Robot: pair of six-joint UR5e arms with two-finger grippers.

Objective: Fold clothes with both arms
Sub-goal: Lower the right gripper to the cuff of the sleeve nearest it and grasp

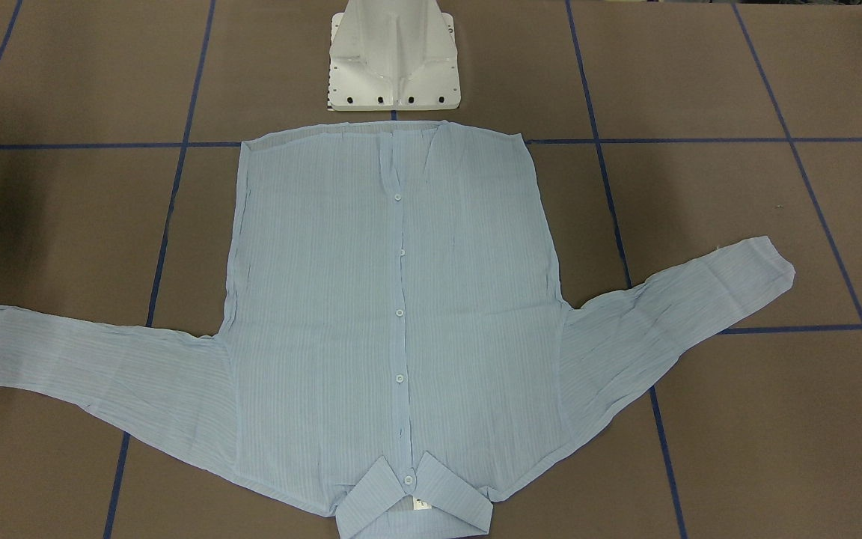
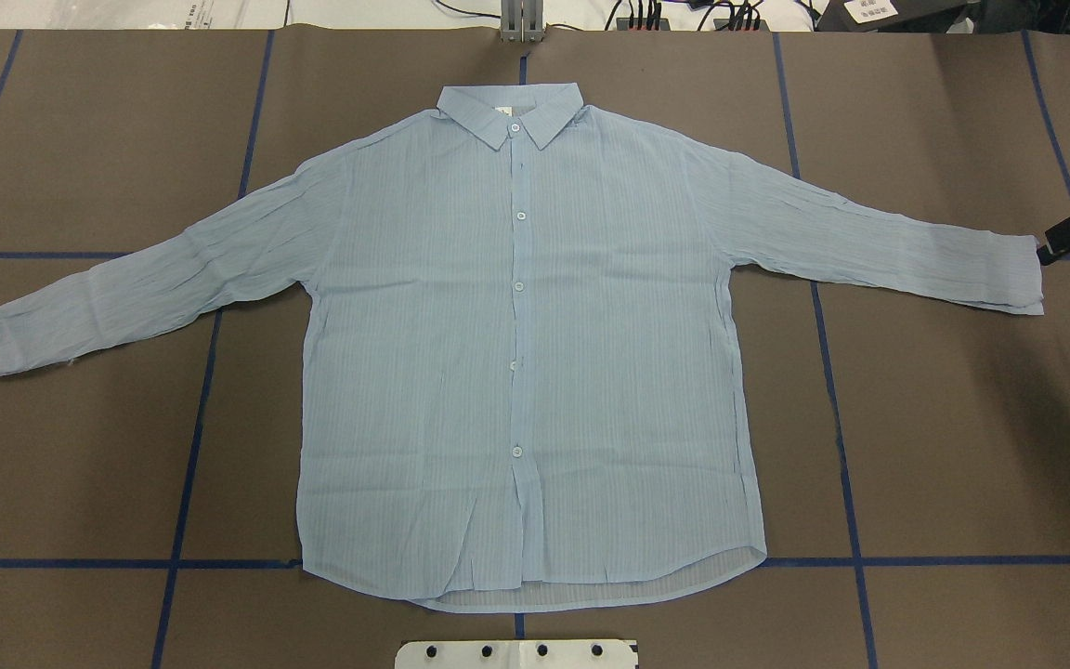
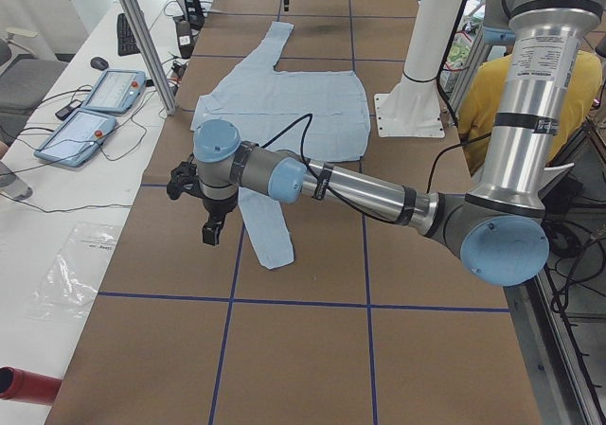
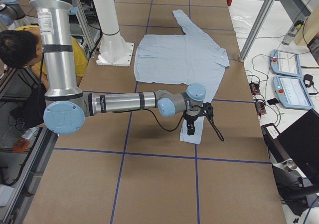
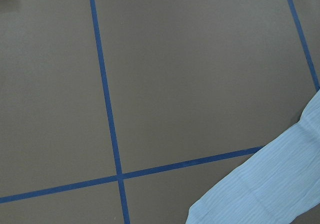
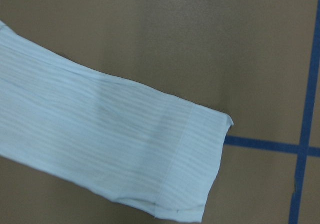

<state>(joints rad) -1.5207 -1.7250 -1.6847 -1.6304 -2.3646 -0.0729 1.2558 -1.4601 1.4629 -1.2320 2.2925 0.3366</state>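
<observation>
Starting the fold: shirt (image 2: 516,353) lies flat, left fingers (image 3: 210,230) and right fingers (image 4: 191,129) hover near its cuffs (image 2: 1018,274); I cannot tell their spread. Next I'd pinch both cuffs.

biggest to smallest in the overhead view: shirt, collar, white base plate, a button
1. shirt
2. collar and white base plate: look alike, plate cut off by the frame edge, so unranked
3. button

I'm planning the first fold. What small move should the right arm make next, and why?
Probably lower the right gripper onto the nearby sleeve cuff and pinch it: the shirt lies flat, unfolded, sleeves spread, and that gripper hovers by the cuff, which rests loose on the table.
</observation>
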